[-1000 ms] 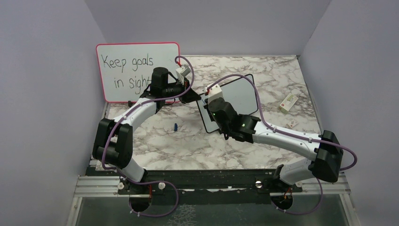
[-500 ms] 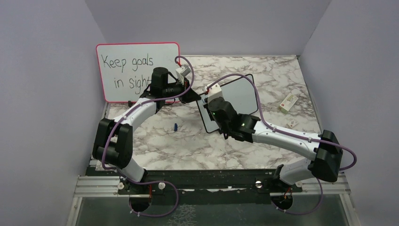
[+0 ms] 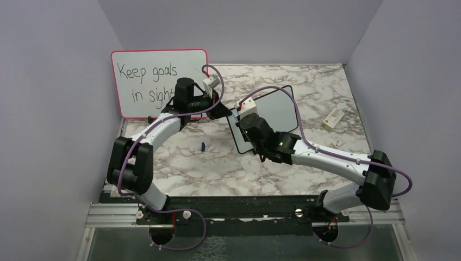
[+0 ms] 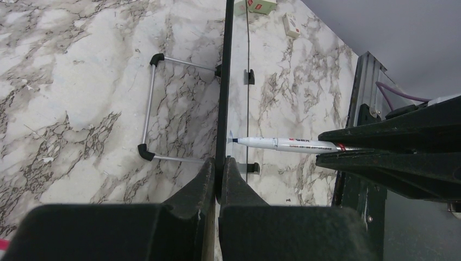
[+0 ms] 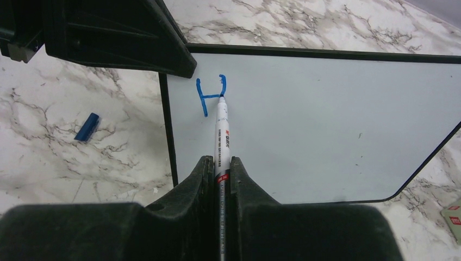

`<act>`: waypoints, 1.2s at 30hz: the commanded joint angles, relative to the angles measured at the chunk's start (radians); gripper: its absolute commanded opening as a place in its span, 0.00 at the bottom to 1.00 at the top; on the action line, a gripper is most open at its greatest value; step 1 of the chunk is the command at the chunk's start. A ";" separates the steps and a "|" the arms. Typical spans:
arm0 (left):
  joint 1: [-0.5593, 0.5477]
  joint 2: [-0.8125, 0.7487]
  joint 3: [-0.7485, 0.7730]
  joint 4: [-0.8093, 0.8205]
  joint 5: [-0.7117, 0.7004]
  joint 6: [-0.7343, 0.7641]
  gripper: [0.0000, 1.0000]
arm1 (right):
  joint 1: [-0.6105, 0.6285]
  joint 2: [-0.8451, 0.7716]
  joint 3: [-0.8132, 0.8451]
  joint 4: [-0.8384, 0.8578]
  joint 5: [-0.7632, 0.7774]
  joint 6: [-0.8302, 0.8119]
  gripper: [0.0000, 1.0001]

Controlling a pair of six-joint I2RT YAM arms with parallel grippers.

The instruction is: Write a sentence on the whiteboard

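Marble table (image 3: 217, 163) | pink-framed board (image 3: 142, 81) at back left | whiteboard (image 5: 326, 119) mid-table, its edge pinched by left tool (image 4: 218, 169) | right tool (image 5: 222, 166) gripping marker (image 5: 221, 128), tip on whiteboard | sentence (image 5: 209, 95): one blue H, top-left corner | blue cap (image 5: 87, 126) on table

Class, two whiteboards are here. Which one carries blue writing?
The small black-framed whiteboard, bearing a blue H at the tip of the marker. The larger pink-framed board shows only black handwriting.
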 commanded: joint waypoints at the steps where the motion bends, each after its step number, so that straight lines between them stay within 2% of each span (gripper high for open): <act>1: 0.004 -0.002 0.003 -0.042 0.018 0.051 0.00 | -0.007 0.005 0.011 -0.055 -0.031 0.029 0.01; 36: 0.004 -0.004 0.003 -0.045 0.018 0.052 0.00 | -0.006 -0.042 -0.027 -0.075 -0.035 0.057 0.01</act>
